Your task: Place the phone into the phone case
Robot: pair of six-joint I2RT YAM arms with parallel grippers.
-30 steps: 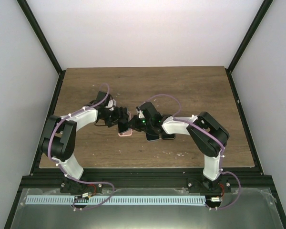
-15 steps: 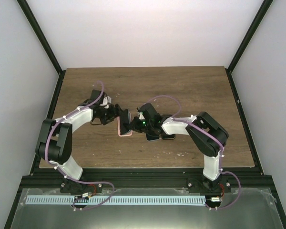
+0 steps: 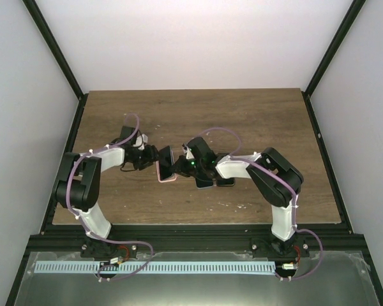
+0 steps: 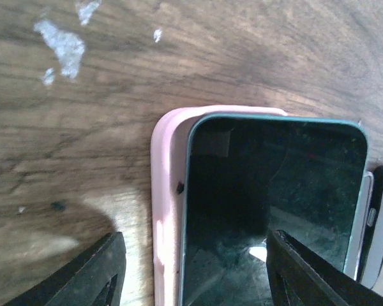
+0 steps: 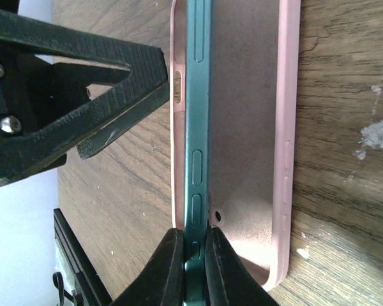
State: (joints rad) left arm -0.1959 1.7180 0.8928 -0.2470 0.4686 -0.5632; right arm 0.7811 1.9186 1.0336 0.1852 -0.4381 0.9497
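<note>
R gripper (image 5: 193, 255) is pinched shut on the thin teal side rail of the phone (image 5: 198, 127), gripping near the buttons. L gripper (image 4: 198, 280) is spread wide. Its fingers (image 4: 105, 271) straddle just one long edge of the phone and, as far as we can tell, don't touch it.

The phone stands steeply on one long edge inside the pink case (image 5: 252, 127), hard against the case wall on the L-arm side. The case's bare floor shows beside it. The case lies flat on the wood table (image 3: 255, 121), approx. mid-table between the arms.

We judge the step in hand is seating the phone. To do it well, hinge the phone down about its lower edge and don't slide it. Check corners vs. the case lip, and let go late so R's tips aren't trapped under the rail. L can brace the case or press the screen flat.

The phone's long axis runs parallel w/ the case's, roughly away from the bases. The dark screen faces the L wrist cam.
</note>
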